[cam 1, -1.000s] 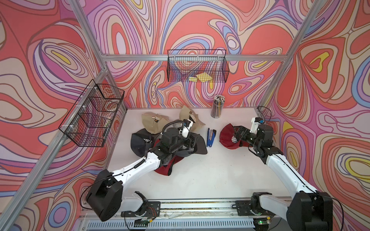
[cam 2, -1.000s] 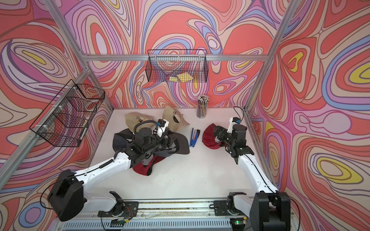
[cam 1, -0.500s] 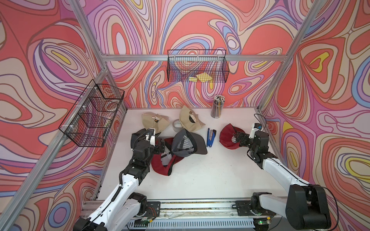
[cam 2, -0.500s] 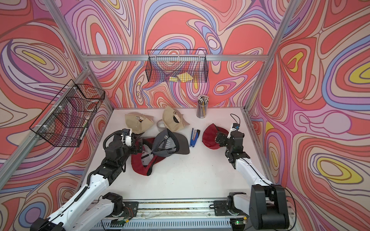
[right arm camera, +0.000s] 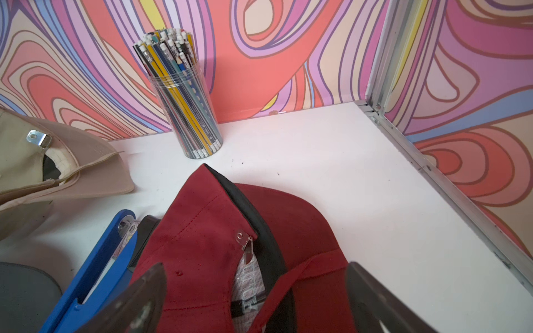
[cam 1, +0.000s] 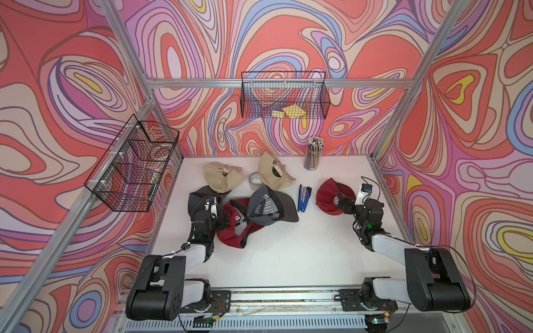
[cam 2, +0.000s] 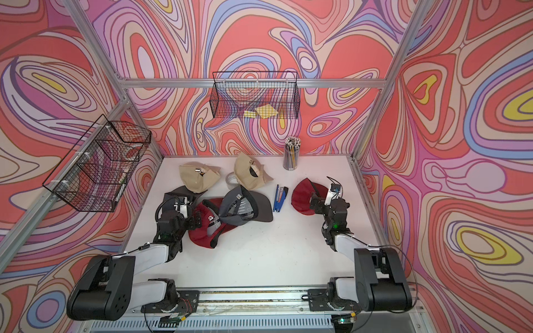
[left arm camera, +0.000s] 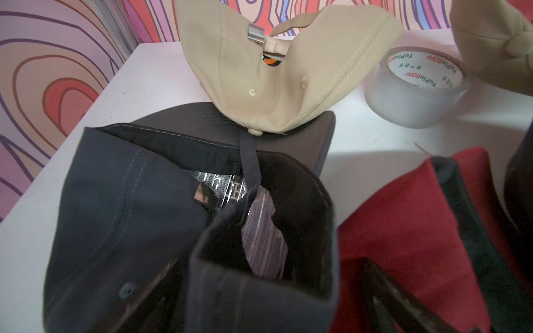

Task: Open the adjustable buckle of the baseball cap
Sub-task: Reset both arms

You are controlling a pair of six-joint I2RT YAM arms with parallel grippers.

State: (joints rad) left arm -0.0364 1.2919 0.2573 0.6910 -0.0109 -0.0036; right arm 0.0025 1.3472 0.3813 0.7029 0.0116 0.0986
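one table (cam 1: pixel 288 259): white, lower centre in both top views; six caps on it.
left gripper (left arm camera: pixel 271 268): jaws spread wide, straddling dark cap (left arm camera: pixel 115 201), centre left of both top views.
right gripper (right arm camera: pixel 256 266): jaws spread wide, straddling red cap (right arm camera: pixel 202 236), centre right; no pinch.
red cap buckle (right arm camera: pixel 245 245): silver, lower centre of right wrist view; latch state unclear.
dark cap buckle (left arm camera: pixel 205 196): silver, mid-frame of left wrist view.

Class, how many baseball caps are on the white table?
6: two beige caps at the back, a dark cap by the left gripper, a red cap and grey cap overlapping mid-table, another red cap by the right gripper. More could hide underneath.
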